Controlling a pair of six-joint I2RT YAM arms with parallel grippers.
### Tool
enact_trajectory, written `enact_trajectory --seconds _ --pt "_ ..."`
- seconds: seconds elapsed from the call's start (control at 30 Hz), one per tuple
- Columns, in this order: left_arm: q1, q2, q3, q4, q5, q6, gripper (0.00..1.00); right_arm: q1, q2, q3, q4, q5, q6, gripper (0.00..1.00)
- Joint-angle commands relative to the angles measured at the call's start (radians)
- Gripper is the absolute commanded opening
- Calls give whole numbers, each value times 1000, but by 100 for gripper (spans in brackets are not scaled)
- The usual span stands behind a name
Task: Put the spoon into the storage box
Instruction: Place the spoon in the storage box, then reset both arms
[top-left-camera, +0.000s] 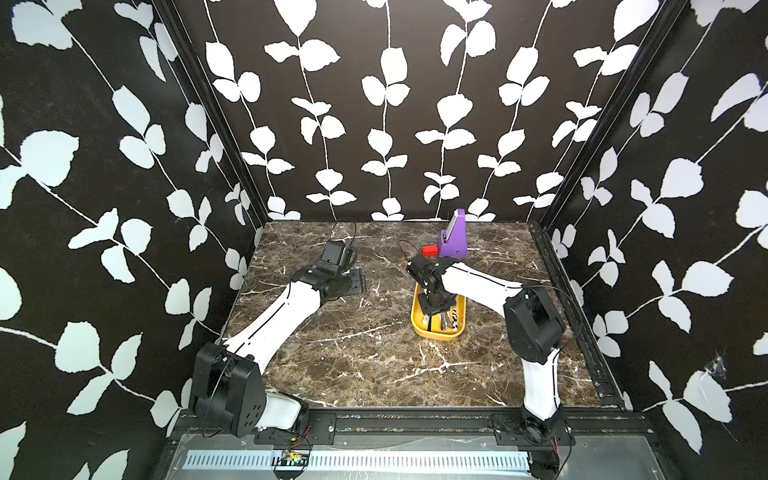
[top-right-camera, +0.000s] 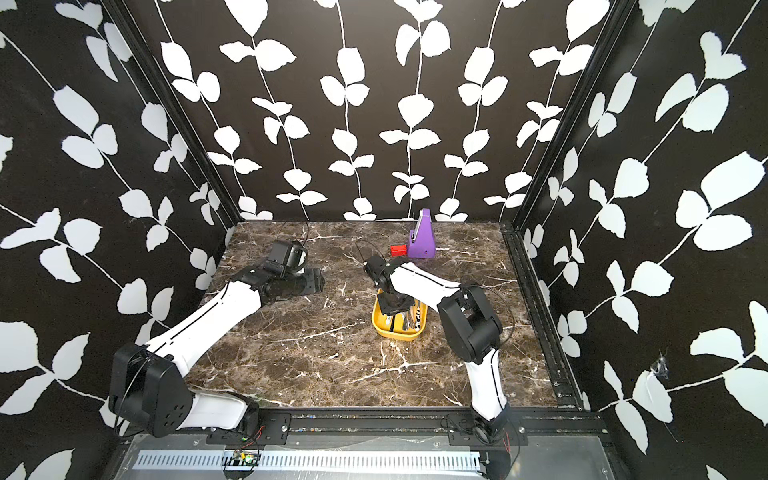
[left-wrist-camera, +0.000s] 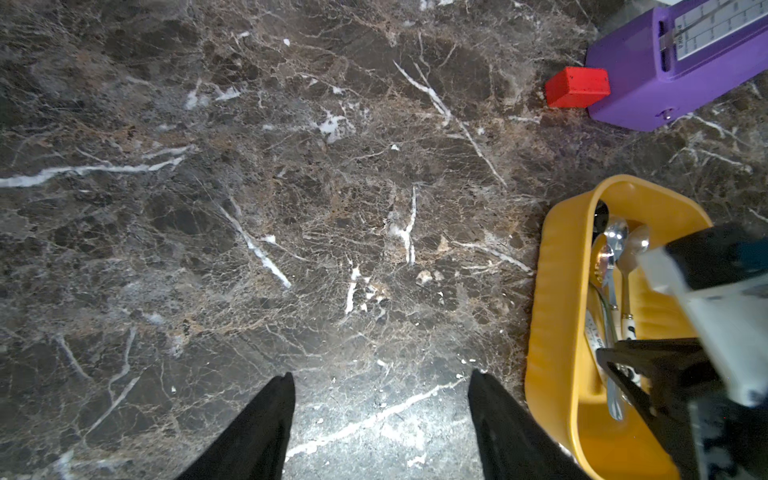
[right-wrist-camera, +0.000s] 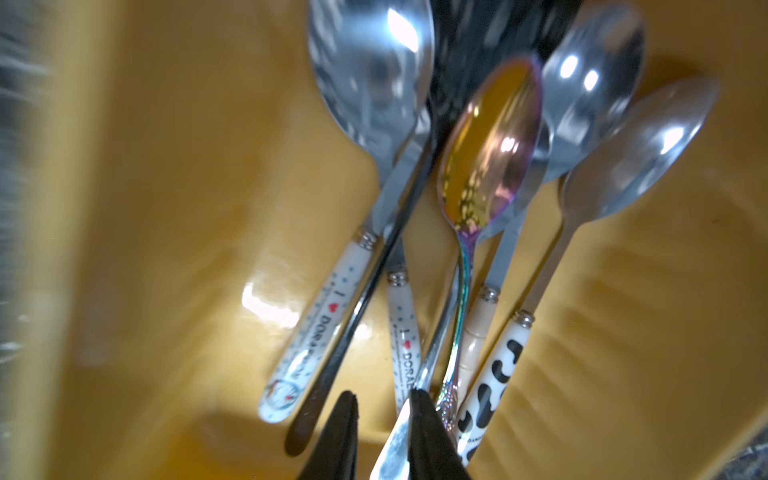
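Observation:
The yellow storage box (top-left-camera: 419, 328) lies right of the table's middle in both top views, and several spoons lie lengthwise in it. My right gripper (top-left-camera: 436, 309) reaches down into the box. In the right wrist view its fingers (right-wrist-camera: 382, 392) stand a little apart, with yellow floor showing in the gap. A plain silver spoon (right-wrist-camera: 397, 436) lies in the box with its handle end resting against the inner side of one finger; nothing is pinched. My left gripper (left-wrist-camera: 381, 372) is open and empty over bare marble, to the left of the box (left-wrist-camera: 552, 332).
A small red block (top-left-camera: 431, 250) sits against a purple wedge-shaped stand (top-left-camera: 454, 237) behind the box, near the back wall. Patterned walls close the table in on three sides. A black rail runs along the front edge.

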Motion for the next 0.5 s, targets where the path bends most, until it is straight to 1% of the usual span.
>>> enact_trajectory --seconds 0.0,0.13,0.23,0.37,0.47 --pt "2 -56 13 -5 -53 43 73 -13 -129 -14 96 -6 -35 28" --pt "2 -104 17 9 -118 79 74 -64 -242 -69 188 -6 -48 31" --pt "2 -158 -16 69 -185 105 75 -118 -348 -147 295 -11 -56 34" --pt "1 -242 -113 191 -293 152 75 -192 -480 -274 419 4 -89 38" --pt "1 -289 -226 317 -397 227 75 -236 -569 -407 538 77 -147 46"
